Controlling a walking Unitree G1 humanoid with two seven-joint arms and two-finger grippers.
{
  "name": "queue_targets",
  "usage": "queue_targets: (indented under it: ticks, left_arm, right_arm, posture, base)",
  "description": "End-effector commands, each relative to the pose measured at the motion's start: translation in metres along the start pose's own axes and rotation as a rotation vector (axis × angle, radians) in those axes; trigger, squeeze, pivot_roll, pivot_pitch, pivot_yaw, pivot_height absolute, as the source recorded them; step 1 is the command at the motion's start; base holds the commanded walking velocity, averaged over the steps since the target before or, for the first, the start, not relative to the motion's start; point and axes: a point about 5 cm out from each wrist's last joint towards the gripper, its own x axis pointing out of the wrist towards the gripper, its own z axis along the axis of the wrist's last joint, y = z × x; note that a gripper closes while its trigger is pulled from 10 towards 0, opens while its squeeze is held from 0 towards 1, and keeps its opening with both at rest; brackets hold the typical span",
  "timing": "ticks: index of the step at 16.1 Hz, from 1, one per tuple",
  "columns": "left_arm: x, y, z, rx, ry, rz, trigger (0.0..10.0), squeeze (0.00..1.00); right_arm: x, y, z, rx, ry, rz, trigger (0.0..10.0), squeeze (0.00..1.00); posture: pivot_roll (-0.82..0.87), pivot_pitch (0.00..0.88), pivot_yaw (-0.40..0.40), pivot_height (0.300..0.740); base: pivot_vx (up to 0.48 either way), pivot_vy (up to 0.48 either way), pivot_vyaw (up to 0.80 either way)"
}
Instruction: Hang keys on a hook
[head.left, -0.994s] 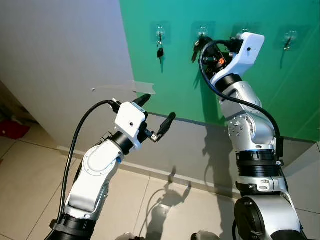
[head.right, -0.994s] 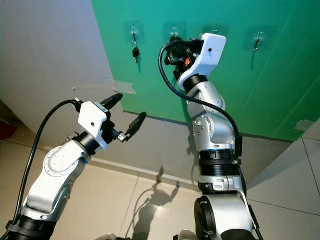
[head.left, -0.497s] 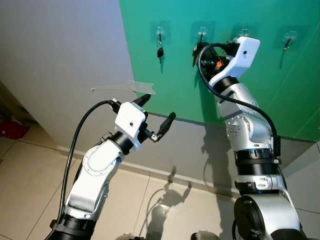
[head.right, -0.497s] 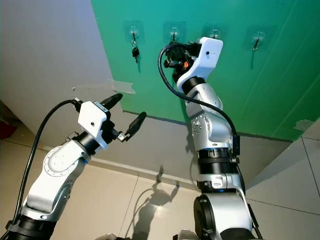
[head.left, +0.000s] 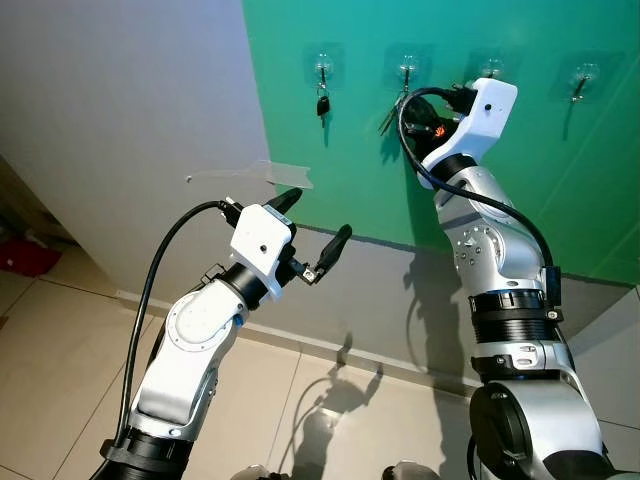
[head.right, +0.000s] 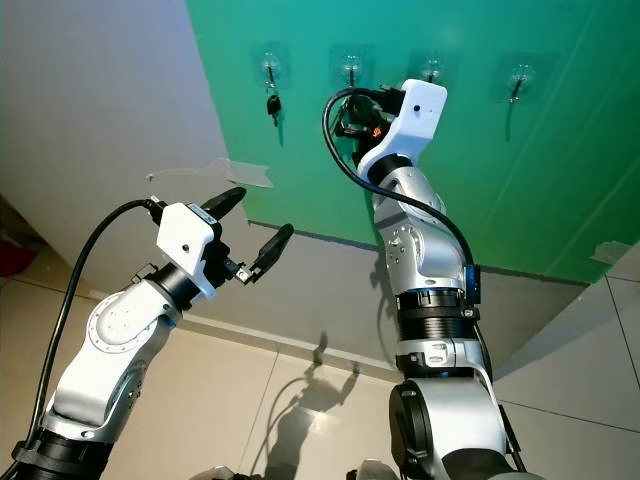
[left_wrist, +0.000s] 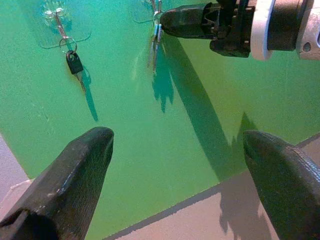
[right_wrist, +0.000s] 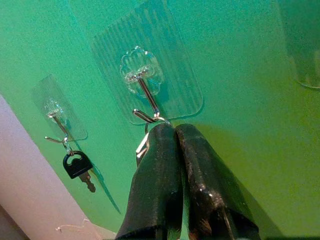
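Several clear stick-on hooks line the green wall. A bunch of silver keys (left_wrist: 154, 44) hangs by its ring from the second hook (right_wrist: 144, 92). My right gripper (right_wrist: 172, 129) is raised to that hook, its fingers pressed shut with the tips on the key ring just below the hook's tip. In the left eye view the keys (head.left: 390, 112) slant down to the left of the gripper. A black key (head.left: 321, 104) hangs on the first hook (head.left: 321, 70). My left gripper (head.left: 318, 215) is held open, lower and to the left, with nothing in it.
Two bare hooks (head.left: 490, 68) (head.left: 583, 75) sit further right on the green wall. A strip of tape (head.left: 255, 175) is stuck on the grey wall to the left. Tiled floor lies below, with a red object (head.left: 25, 258) at the far left.
My right gripper has drawn down and back from the second hook, and the silver keys now show hanging below it. The left arm has not moved.
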Motion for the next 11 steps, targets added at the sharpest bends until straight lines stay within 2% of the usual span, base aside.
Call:
queue_targets:
  ticks: [1,5,6,7,11]
  left_arm:
    - [-0.001,-0.0018,0.0009,0.005,0.005,-0.016,10.0,0.0]
    - [-0.0007,-0.0025,0.0042,0.0,-0.02,-0.012,10.0,0.0]
    - [-0.0003,-0.0022,0.0052,-0.001,-0.027,-0.009,10.0,0.0]
    - [0.0,-0.0021,0.0058,-0.003,-0.032,-0.007,10.0,0.0]
    - [-0.0001,-0.0027,0.0074,-0.016,-0.052,-0.005,10.0,0.0]
  right_arm:
    - [0.0005,-0.0022,-0.0066,-0.006,0.045,-0.023,10.0,0.0]
    - [-0.0032,-0.0017,-0.0092,-0.044,0.048,-0.02,10.0,0.0]
    - [-0.0035,-0.001,-0.0071,-0.031,0.032,-0.012,10.0,0.03]
    - [-0.0038,-0.0007,-0.005,-0.026,0.017,-0.007,10.0,1.0]
    - [-0.0087,0.002,-0.0036,-0.01,-0.005,0.027,10.0,1.0]
  posture:
    - [-0.12,0.062,0.062,0.74]
    - [-0.12,0.065,0.064,0.74]
    - [-0.12,0.066,0.064,0.74]
    - [-0.12,0.066,0.064,0.74]
    - [-0.13,0.067,0.064,0.74]
  base:
    - [0.0,0.0,0.0]
    - [0.0,0.0,0.0]
    - [0.0,0.0,0.0]
    - [0.0,0.0,0.0]
    - [0.0,0.0,0.0]
